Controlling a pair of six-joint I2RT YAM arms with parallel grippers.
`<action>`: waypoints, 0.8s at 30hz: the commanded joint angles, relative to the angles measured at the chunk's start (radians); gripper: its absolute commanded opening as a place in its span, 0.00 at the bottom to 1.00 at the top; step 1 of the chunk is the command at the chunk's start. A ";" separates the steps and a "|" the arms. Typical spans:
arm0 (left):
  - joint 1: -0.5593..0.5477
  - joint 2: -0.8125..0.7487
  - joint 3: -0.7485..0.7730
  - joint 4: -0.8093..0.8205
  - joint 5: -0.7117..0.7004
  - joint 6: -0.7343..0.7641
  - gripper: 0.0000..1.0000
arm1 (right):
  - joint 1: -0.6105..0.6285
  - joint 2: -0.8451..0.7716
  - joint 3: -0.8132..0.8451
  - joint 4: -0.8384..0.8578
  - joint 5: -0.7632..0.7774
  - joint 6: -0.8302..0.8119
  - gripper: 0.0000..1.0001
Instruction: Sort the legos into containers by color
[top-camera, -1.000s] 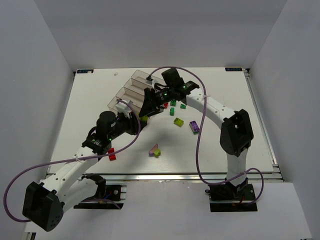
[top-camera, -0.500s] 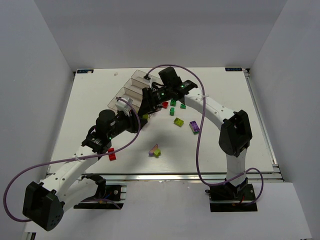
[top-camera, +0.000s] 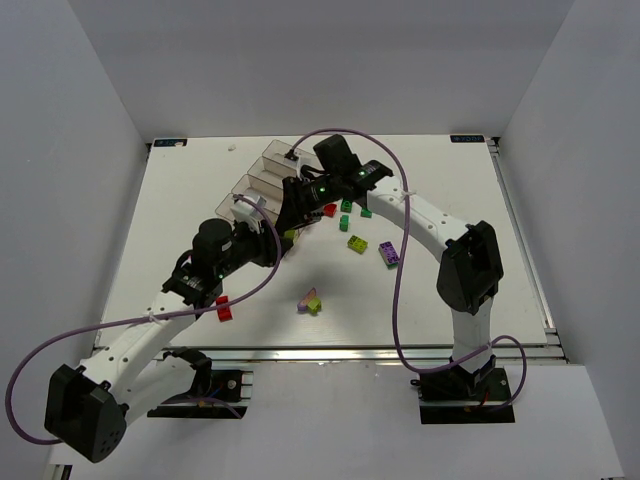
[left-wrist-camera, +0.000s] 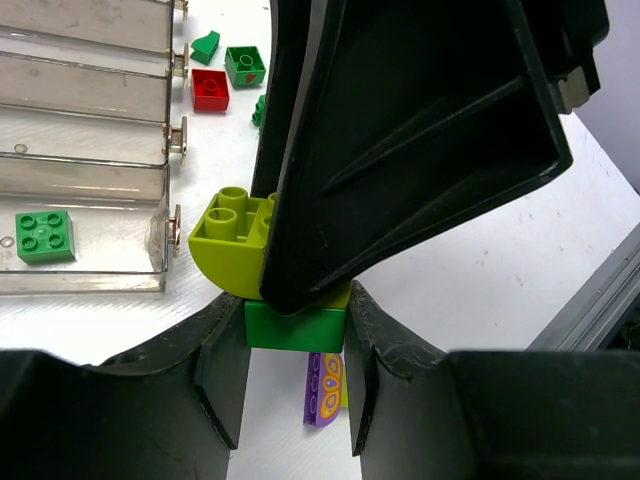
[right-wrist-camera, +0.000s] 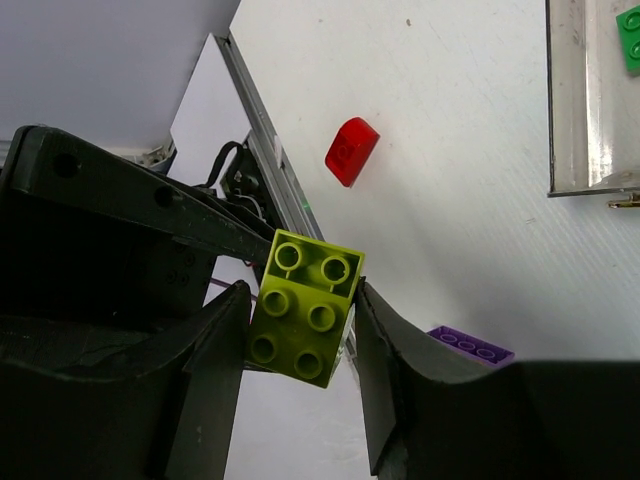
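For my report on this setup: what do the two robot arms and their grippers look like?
The left arm and the right arm have white curved links and black rounded joint housings. A thin purple cable loops loosely along each. Small green lights glow near the wrists. The left gripper and the right gripper each have two broad matte black fingers.

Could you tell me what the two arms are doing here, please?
They meet beside the bins. The left gripper holds a green brick in its jaws, a lime brick stacked on it. The right gripper clamps its jaws on that lime brick, probably to pull them apart. A second green brick lies in one bin.
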 joint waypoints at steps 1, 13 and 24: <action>-0.004 -0.051 0.002 -0.019 -0.012 -0.001 0.10 | -0.013 -0.009 0.031 0.002 -0.008 -0.041 0.04; -0.004 -0.110 -0.064 -0.065 -0.047 -0.001 0.10 | -0.075 0.013 0.084 0.053 -0.057 -0.022 0.01; 0.018 0.089 0.046 -0.100 -0.197 -0.010 0.16 | -0.193 0.050 0.170 0.042 0.021 -0.144 0.01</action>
